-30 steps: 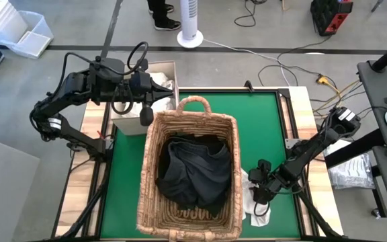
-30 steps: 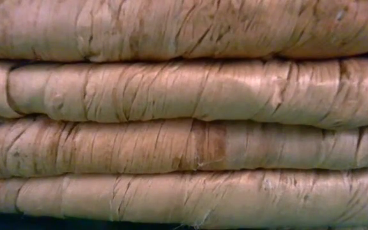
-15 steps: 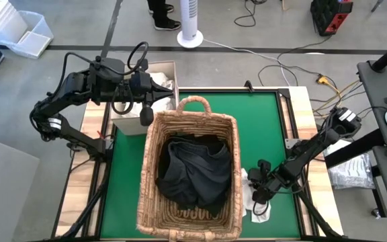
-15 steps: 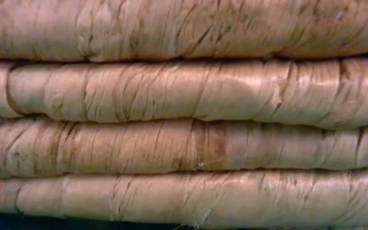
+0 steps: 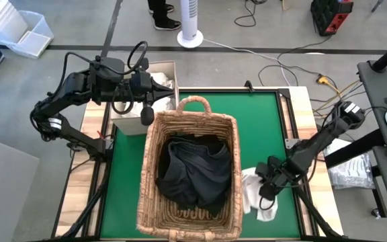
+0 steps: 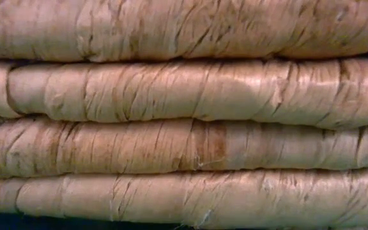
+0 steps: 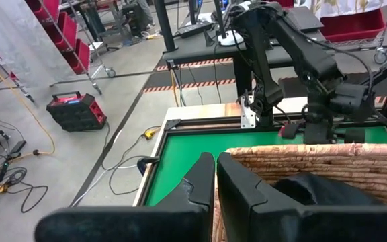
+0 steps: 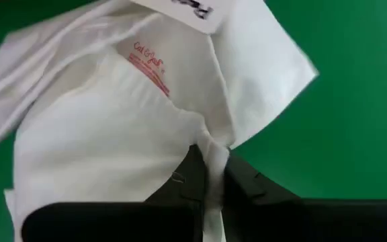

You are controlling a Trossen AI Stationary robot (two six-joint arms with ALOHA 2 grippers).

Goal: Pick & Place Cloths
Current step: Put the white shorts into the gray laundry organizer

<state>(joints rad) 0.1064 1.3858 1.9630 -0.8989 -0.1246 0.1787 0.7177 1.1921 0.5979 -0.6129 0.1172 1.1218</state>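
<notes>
The right gripper (image 8: pixel 210 176) is pinched closed on a white cloth (image 5: pixel 252 191) lying on the green mat beside the basket (image 5: pixel 154 144). Next, I judge, lift it over the rim. The left gripper (image 5: pixel 175 86), closed, waits behind the basket.

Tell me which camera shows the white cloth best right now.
Right wrist view: the white cloth fills it, pinched in the right hand. The high view shows it small beside the basket; the others miss it.

a wicker basket (image 5: pixel 188 171) sits on the green mat (image 5: pixel 261 131); a white fan (image 5: pixel 189 23) stands beyond the table.
</notes>
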